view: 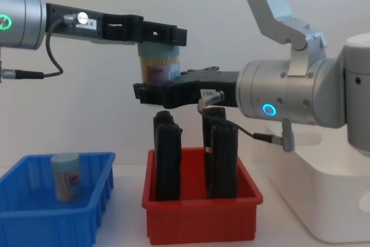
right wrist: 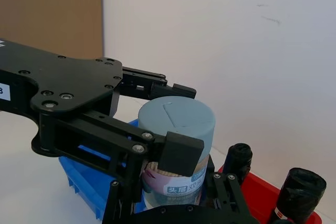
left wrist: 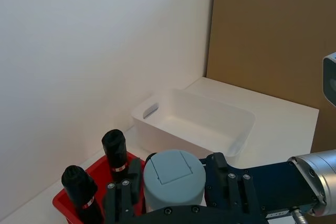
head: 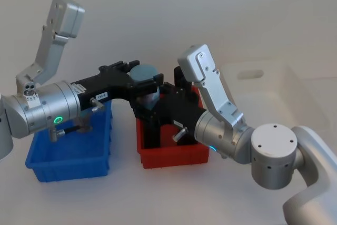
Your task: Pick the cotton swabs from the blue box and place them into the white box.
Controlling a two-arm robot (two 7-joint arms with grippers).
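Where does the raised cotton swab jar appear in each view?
Head view: the jar at centre, above the red bin.
Left wrist view: jar in the picture's lower middle, near the red bin.
Right wrist view: jar at the picture's centre, near the red bin.
Chest view: jar upper centre, left end effector on its lid, right end effector at its base.
Landmark: red bin.

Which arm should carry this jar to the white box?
Right: the white box lies on its side, and the right gripper sits at the base of the jar the left gripper is releasing.

Head looks down, chest level; both share red bin (head: 174, 157).
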